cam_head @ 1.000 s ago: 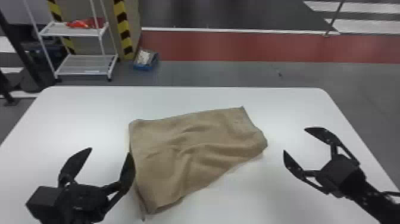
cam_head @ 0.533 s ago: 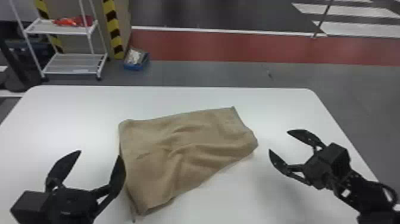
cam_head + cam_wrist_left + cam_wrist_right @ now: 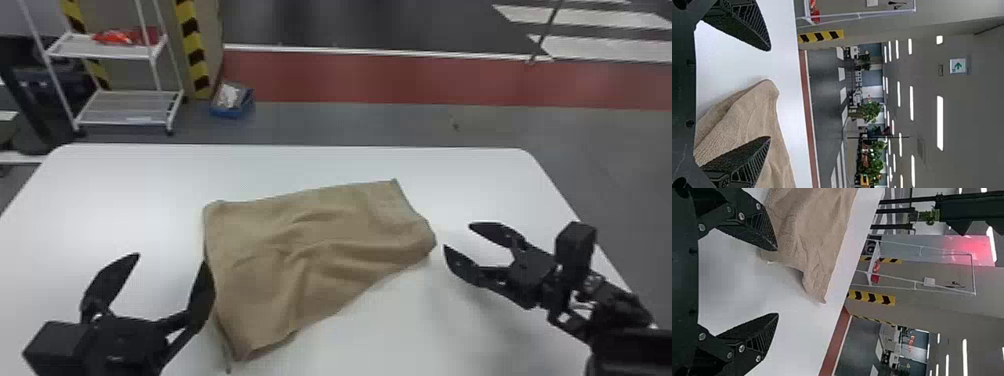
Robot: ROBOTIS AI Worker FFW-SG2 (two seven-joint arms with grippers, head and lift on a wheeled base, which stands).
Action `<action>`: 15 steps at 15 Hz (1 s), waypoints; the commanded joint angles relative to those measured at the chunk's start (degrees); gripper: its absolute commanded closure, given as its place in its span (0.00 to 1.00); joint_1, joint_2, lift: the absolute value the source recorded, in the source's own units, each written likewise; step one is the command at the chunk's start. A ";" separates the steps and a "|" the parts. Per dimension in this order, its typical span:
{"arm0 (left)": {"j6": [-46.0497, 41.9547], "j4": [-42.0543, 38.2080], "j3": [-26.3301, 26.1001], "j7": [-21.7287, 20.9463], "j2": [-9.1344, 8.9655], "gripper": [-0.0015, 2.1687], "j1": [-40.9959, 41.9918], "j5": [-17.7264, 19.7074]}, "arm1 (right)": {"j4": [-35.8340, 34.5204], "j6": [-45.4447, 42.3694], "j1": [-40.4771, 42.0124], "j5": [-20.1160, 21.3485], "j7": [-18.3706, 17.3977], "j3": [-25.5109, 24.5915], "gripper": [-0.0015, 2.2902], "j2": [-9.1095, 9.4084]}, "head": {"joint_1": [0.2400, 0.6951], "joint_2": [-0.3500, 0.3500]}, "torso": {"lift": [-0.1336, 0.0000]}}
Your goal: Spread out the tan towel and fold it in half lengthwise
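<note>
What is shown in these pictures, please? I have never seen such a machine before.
It is a robot with two black arms over a white table. One picture looks forward and down from its head. The other two come from its left and right wrists, and they are turned on their side. On the table lies a wrinkled tan towel. The left gripper is at the towel's left edge; the right gripper is beyond its right side. Both pairs of jaws are open, and nothing is held.

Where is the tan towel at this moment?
In the head view, the tan towel lies rumpled on the white table, between the left gripper and the right gripper.
</note>
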 commanded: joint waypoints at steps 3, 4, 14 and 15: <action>0.35 -0.69 -0.10 0.04 -0.15 0.04 0.27 -0.15 | 5.72 1.51 -4.41 -3.01 3.58 0.59 0.15 -0.21 | 1.00 0.40 | 0.07; 0.35 -0.95 -0.10 0.04 -0.15 0.04 0.27 -0.15 | 6.51 1.51 -4.67 -3.19 5.34 0.94 0.15 -0.21 | 1.00 0.41 | 0.07; 0.88 -0.77 -0.28 -0.05 -0.15 0.04 -0.08 0.03 | 8.09 2.22 -5.11 -4.42 8.06 2.43 0.40 -0.21 | 1.00 0.47 | 0.07; 0.70 -0.69 -0.28 -0.05 -0.15 0.04 -0.08 0.12 | 8.09 2.39 -5.11 -4.42 8.06 2.26 0.40 -0.21 | 1.00 0.47 | 0.07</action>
